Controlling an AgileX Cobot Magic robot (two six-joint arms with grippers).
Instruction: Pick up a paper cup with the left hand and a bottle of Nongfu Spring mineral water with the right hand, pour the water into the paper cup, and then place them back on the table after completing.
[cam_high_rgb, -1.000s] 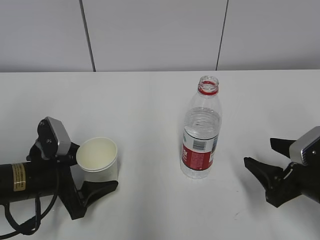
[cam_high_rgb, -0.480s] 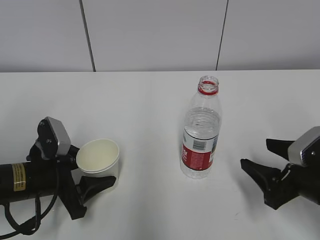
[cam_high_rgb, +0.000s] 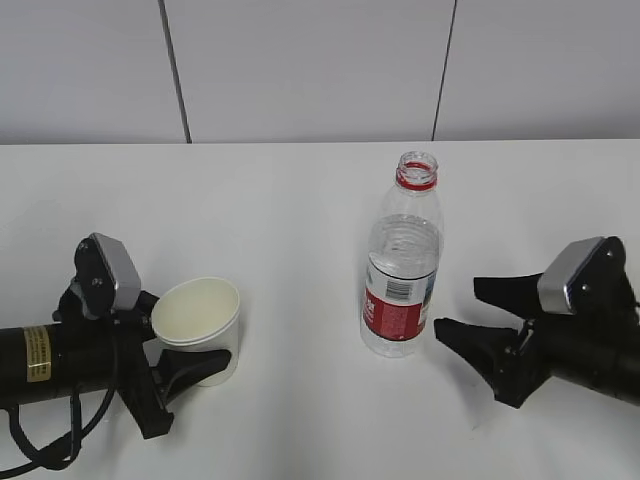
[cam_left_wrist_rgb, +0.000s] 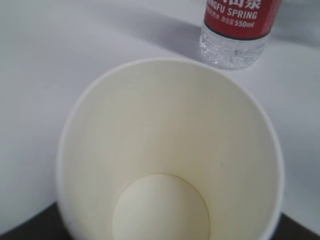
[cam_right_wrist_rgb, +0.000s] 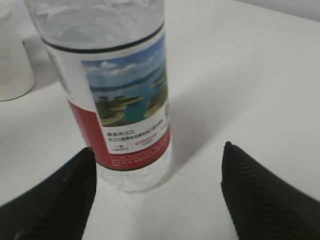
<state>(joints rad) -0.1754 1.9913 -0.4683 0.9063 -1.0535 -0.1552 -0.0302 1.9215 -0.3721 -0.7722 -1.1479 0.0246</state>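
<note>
White wall panels with two dark seams stand behind the table, a plain white top that fills most of the exterior view.

Of the things on it, the largest are the two black arms, both lying low and nearly level with the surface. The right hand reaches in from the right edge, its jaws spread wide and pointing at the bottle; in the right wrist view the two fingertips stand on either side of the label but are apart from it. The left hand reaches in from the left edge near the front. One of its fingers lies against the front of the paper cup's wall and the other is behind the cup, with the grip already closed on it.

The bottle stands upright a little right of the middle of the tabletop, without cap, and the water fills it to about the shoulder. The paper cup is tilted near the left front, well apart from the bottle, and it looks empty inside.

For this step I judge the right hand should go forward until the label is deep between the jaws, then close at label height, gently, because the open bottle can spill if squeezed. The left hand should press the cup only lightly, so the thin wall does not collapse.
</note>
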